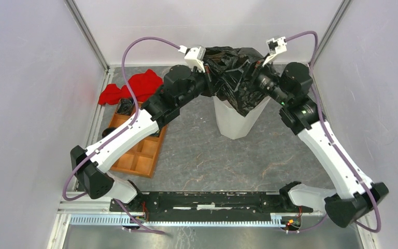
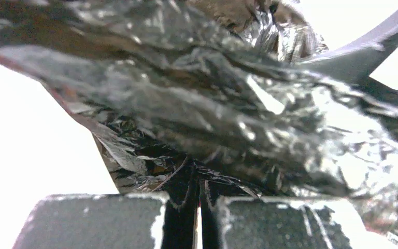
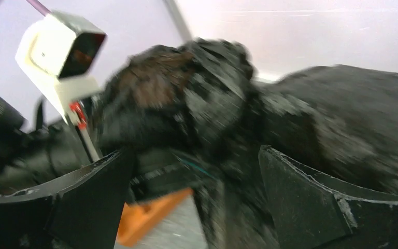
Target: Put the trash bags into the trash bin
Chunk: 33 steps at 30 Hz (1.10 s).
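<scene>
Left jaws: pressed together, pinching a fold of the thin, glossy black plastic-film trash bag (image 2: pixel 228 114). Right jaws: spread wide, flanking the same film without gripping it.

Bag location: bunched over the mouth of the tall white translucent faceted plastic trash bin (image 1: pixel 237 122), partly draped down its outer wall, not yet seated inside. Bin location: upright on the grey marbled table (image 1: pixel 202 161), between both arms. Orange compartment tray (image 1: pixel 137 158) and red cloth (image 1: pixel 134 87): well apart, at left.

Handling, as judged: very light, soft, shapeless and slippery, with no stiffness to push against. Expect trapped air and spring-back. Take hold at a gathered fold near the top, never on a single taut layer, to avoid tearing. Feed downward into the mouth in stages. Steady the light bin against tipping.
</scene>
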Tool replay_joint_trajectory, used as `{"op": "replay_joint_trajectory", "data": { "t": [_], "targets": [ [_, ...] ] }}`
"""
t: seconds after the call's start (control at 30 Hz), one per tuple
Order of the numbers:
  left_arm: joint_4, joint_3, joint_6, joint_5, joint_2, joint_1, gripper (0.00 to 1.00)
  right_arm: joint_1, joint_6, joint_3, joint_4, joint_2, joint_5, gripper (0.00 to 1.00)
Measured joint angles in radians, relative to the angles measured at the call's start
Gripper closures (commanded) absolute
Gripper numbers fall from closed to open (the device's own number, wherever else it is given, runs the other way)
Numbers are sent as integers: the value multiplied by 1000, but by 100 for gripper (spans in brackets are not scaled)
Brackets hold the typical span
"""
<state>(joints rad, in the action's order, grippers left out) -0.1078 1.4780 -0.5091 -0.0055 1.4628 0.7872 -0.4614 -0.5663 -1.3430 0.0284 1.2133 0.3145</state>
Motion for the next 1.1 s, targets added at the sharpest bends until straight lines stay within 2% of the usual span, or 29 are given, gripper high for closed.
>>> {"op": "replay_joint_trajectory", "data": {
  "t": [0.13, 0.27, 0.5, 0.53, 0.57, 0.77, 0.87, 0.97, 1.1],
  "targets": [
    [-20, -31, 0, -63, -22, -3, 98, 1, 247, -1, 186, -108, -123, 2],
    [-28, -57, 0, -108, -43, -9, 98, 3, 406, -1, 290, -217, -254, 2],
    [-51, -58, 0, -136, -48, -17, 98, 10, 538, -6, 348, -294, -476, 2],
    [-53, -58, 0, -136, -48, -18, 98, 18, 543, -11, 351, -283, -496, 3],
    [-56, -58, 0, -136, -48, -18, 98, 29, 546, -15, 351, -266, -505, 8],
    [-60, -58, 0, -122, -48, -18, 98, 94, 530, -53, 337, -81, -396, 42],
    [-59, -58, 0, -93, -48, -18, 98, 105, 502, -47, 342, -4, -319, 47],
    [-59, -55, 0, -63, -48, -18, 98, 108, 474, 17, 325, 1, -263, 54],
    [-55, -17, -3, 1, -36, -18, 98, 108, 440, 36, 334, 34, -193, 55]
  ]
}}
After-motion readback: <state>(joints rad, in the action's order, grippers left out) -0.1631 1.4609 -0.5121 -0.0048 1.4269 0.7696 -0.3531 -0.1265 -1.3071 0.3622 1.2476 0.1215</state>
